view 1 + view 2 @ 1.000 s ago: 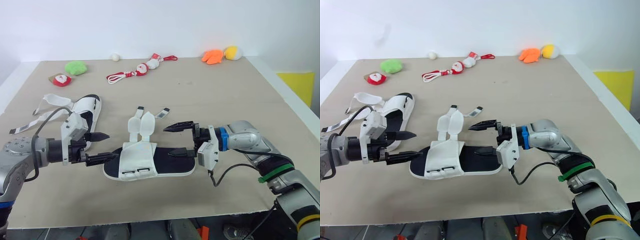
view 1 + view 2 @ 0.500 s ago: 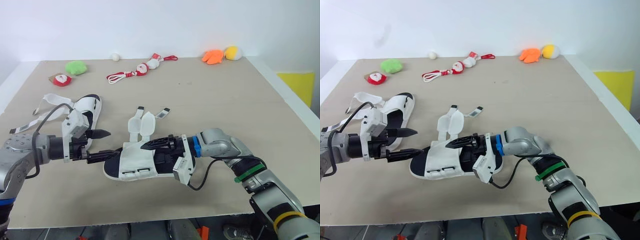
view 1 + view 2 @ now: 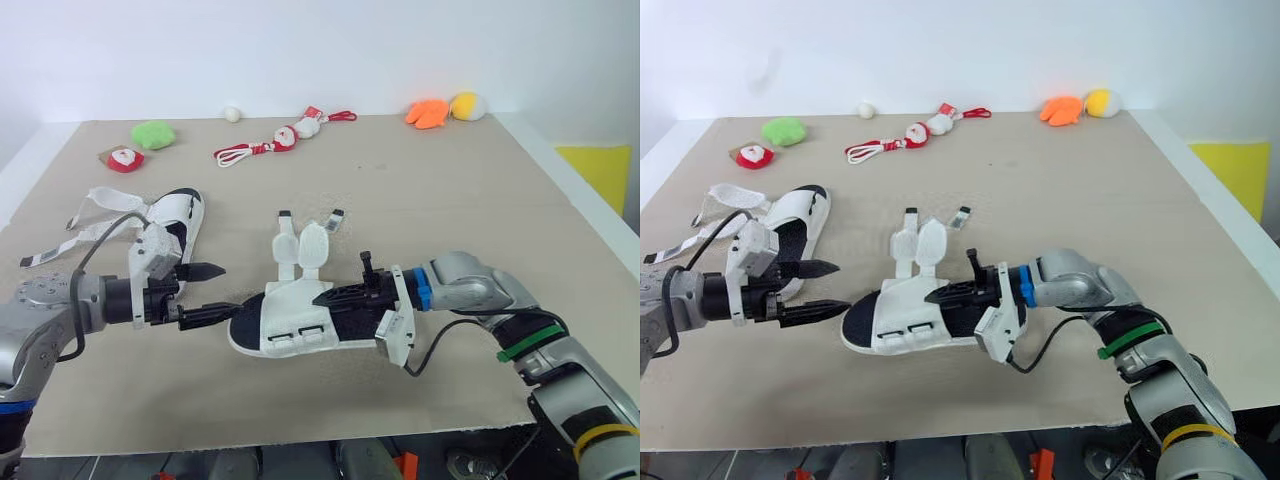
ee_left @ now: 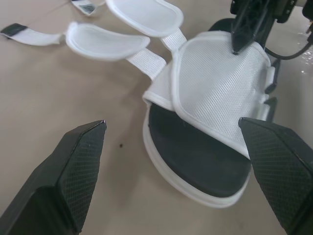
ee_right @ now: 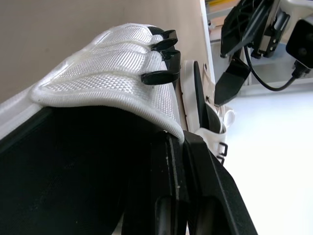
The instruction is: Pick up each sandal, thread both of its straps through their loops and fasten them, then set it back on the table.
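At the left, the second sandal [image 3: 178, 214] is lying on the table [image 3: 450, 200] where it lay a second ago, its straps trailing loose. Just right of it, the left gripper [image 3: 229, 290] is still hovering with its two black fingers spread wide and holding nothing. Its tips are pointing at the toe of the middle sandal [image 3: 297, 322] from a short gap away.

That sandal is now sitting farther toward the robot's right than half a second ago, and it is turned a little, with its toe facing the left gripper. Whether its sole is touching the table or hanging just above it cannot be told.

The right gripper [image 3: 336, 296], which was open and clear of the shoe a second ago, is now clenched on the edge of the sandal's mesh upper. Its arm is reaching in from the right.

The sandal is showing a white mesh upper, a black footbed and a white sole. Its two padded straps [image 3: 313, 243] are lying unfastened, fanned out toward the far side of the table. The black loops [image 5: 160, 77] on the upper are standing empty.
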